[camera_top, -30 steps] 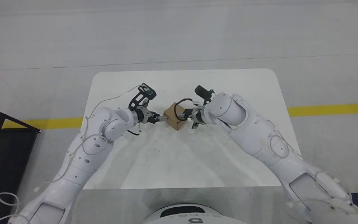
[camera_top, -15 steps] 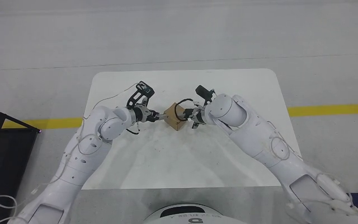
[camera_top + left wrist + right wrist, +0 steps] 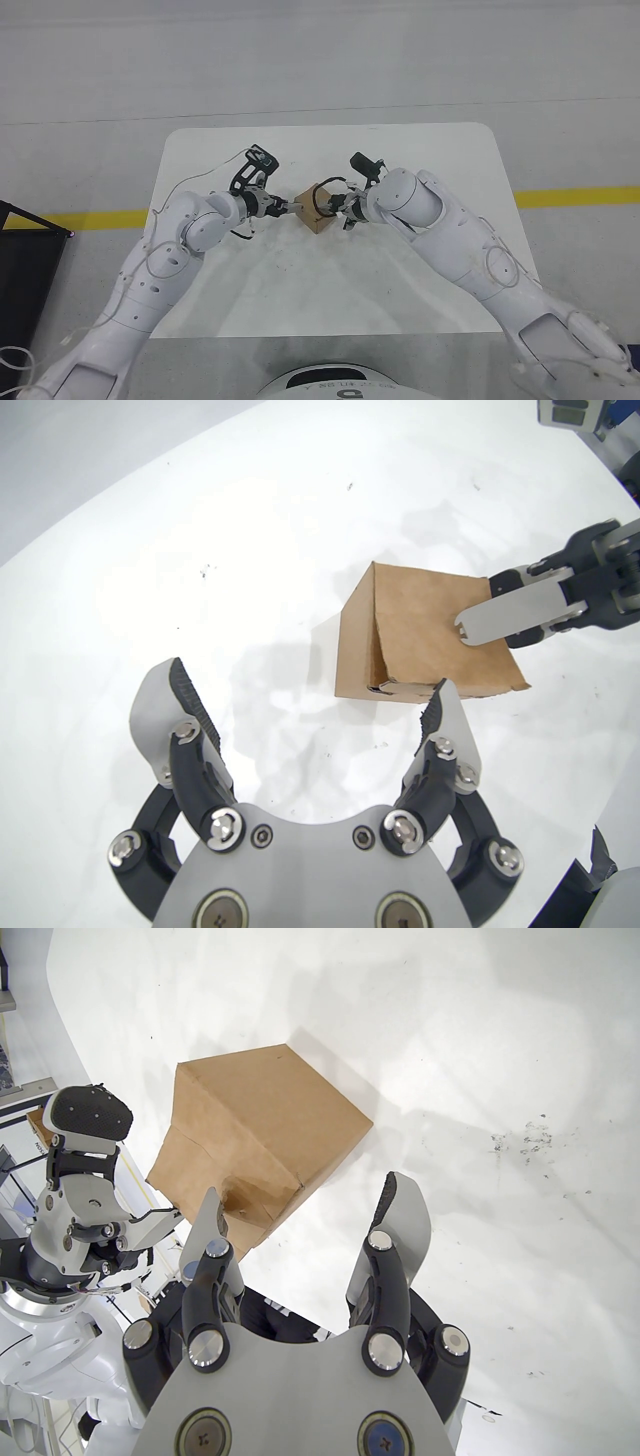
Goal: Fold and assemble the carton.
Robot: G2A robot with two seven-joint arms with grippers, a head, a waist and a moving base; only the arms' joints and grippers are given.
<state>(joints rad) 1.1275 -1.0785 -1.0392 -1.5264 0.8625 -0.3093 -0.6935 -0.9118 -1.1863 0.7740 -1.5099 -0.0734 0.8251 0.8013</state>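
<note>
A small brown carton (image 3: 316, 206) stands folded up on the white table (image 3: 400, 290), between my two grippers. In the left wrist view my left gripper (image 3: 310, 685) is open, and one fingertip (image 3: 442, 700) touches the lower edge of the carton (image 3: 425, 650) where a flap end sticks out. My right gripper (image 3: 302, 1193) is open on the opposite side. One of its fingers (image 3: 212, 1213) presses on a dented flap of the carton (image 3: 265, 1118). The same finger (image 3: 500, 620) lies on the carton's upper face in the left wrist view.
The table's surface (image 3: 200, 550) around the carton is bare white with a few dark specks. A black object (image 3: 20, 250) stands on the floor off the table's left side. A yellow floor line (image 3: 580, 195) runs out from under the table on its left and right.
The left arm's elbow swayed slightly out and back. The carton and both grippers stay almost where they were.
</note>
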